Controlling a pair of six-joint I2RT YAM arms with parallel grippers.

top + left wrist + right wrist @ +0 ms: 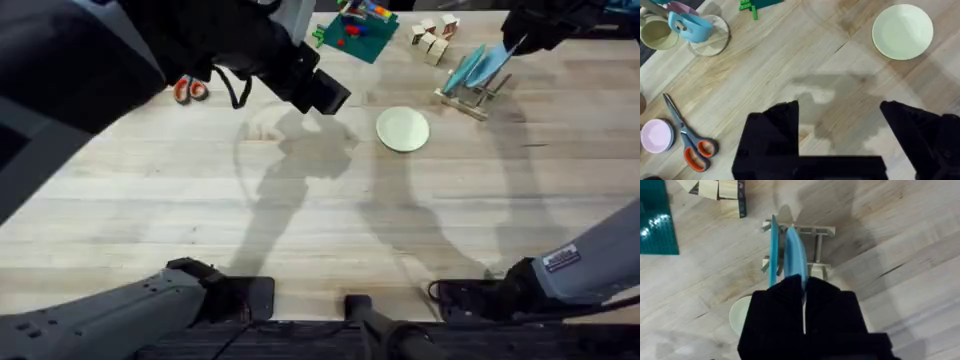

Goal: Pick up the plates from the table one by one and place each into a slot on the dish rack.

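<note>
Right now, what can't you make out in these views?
- Overhead: right hand is dark against the blue plates; whether it is shut on one can't be read.
- Right wrist: the hand covers the lower edge of the blue plate, so its seating in the rack is hidden. The cream plate is mostly behind the hand.
- Overhead: left arm, close to the camera, blurs and covers the table's far left.
- Left wrist: cups cut by the frame edge.

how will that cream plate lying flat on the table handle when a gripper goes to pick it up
The cream plate looks thin and rigid, so probably light. It lies flat on the table, so its low rim gives fingers little to catch. Its smooth surface may slide when nudged.
</note>
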